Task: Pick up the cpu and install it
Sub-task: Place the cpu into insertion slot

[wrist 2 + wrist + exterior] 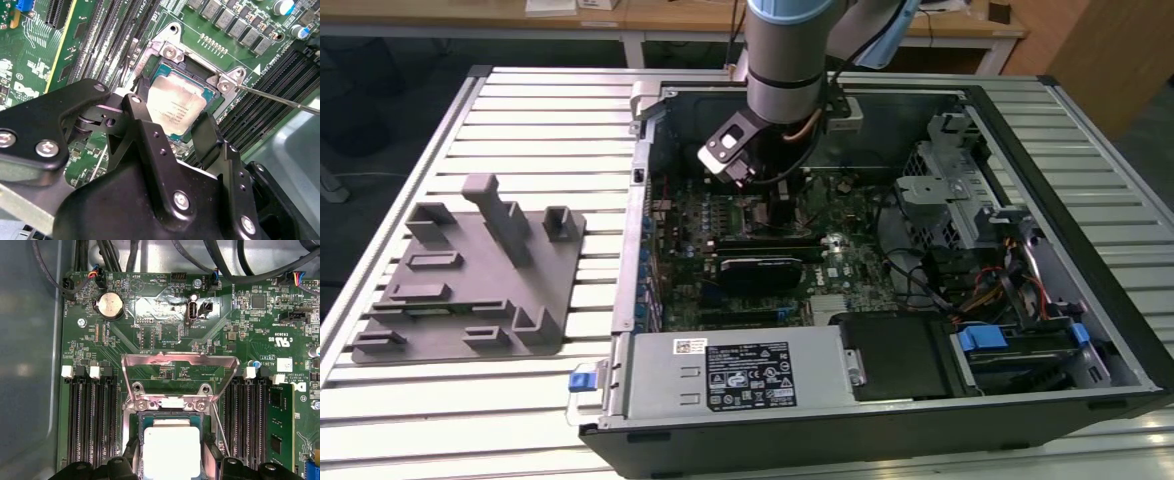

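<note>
The cpu, a flat square chip with a shiny silver top, lies level in the dark socket of the green motherboard, also seen as cpu. My gripper stands right over it, with one black finger at one edge and the other finger at the opposite edge, neither touching the chip. The socket's metal load frame is swung open behind the chip. In the exterior view the arm reaches down into the open computer case, with the gripper low over the board.
The thin socket lever rod sticks out beside the socket. Black memory slots flank it on both sides. A grey fixture plate lies on the slatted table at the exterior view's left. A power supply and drive cage crowd the case.
</note>
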Robot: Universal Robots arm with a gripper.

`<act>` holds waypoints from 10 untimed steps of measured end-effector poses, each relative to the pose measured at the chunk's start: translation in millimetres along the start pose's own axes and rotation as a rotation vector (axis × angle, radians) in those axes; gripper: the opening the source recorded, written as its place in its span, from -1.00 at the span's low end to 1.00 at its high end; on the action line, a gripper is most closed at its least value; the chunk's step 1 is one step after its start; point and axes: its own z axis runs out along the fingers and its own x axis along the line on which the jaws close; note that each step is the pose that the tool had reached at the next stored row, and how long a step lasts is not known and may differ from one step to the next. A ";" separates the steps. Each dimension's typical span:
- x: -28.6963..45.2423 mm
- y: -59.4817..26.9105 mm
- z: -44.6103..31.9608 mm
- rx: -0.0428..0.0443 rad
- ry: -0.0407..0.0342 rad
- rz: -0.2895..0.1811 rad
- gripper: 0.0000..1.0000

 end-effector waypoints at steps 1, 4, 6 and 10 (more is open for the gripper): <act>0.0 0.0 -0.6 0.0000 -0.0001 0.000 0.22; 0.0 0.1 -1.7 -0.0001 0.0003 0.000 0.22; 0.0 0.1 -1.7 -0.0001 0.0005 0.000 0.22; 0.0 0.1 -1.6 0.0001 0.0002 0.000 0.22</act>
